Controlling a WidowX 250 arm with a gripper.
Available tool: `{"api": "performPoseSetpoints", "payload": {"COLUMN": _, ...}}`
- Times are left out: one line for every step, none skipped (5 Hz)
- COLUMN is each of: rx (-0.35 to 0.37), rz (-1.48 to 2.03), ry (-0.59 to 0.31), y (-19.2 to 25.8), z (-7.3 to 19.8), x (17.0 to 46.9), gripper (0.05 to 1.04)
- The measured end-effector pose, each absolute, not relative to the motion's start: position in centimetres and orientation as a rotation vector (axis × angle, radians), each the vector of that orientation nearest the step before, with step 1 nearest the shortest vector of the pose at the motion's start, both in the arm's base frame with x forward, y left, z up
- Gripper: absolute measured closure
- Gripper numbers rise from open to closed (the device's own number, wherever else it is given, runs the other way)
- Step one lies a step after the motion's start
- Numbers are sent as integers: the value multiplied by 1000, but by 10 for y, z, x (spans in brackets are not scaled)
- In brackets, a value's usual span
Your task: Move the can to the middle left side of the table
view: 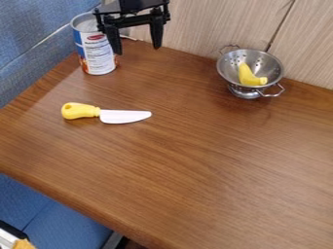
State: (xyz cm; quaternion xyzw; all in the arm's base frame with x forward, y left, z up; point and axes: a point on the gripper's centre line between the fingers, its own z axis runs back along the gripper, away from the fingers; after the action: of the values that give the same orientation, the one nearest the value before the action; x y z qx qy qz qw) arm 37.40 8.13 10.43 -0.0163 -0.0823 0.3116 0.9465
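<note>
The knife [107, 115] lies nearer than the can [98, 52] and the empty, wide-spread pincer [137, 50].

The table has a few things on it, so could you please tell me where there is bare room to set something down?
The widest bare patch of table lies between the knife, the colander and the near edge. A smaller one separates can and colander. The back left corner is crowded: the can, with the pincer hanging beside it.
</note>
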Motion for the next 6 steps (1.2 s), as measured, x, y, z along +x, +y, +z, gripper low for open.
{"api": "performPoseSetpoints", "payload": {"rx": -33, "rz": 636, "ry": -136, "y": 81, "z": 94, "x": 373, "gripper": 83}}
{"api": "performPoseSetpoints", "payload": {"rx": -55, "rz": 648, "ry": -118, "y": 80, "z": 96, "x": 369, "gripper": 83}}
{"api": "performPoseSetpoints", "payload": {"rx": -75, "rz": 685, "ry": -151, "y": 96, "z": 111, "x": 374, "gripper": 83}}
{"api": "performPoseSetpoints", "payload": {"rx": -99, "rz": 707, "ry": -186, "y": 100, "z": 130, "x": 381, "gripper": 83}}
{"api": "performPoseSetpoints", "payload": {"rx": -82, "rz": 806, "ry": -273, "y": 121, "z": 161, "x": 399, "gripper": 82}}
{"api": "performPoseSetpoints", "payload": {"rx": -56, "rz": 925, "ry": -285, "y": 145, "z": 161, "x": 417, "gripper": 83}}
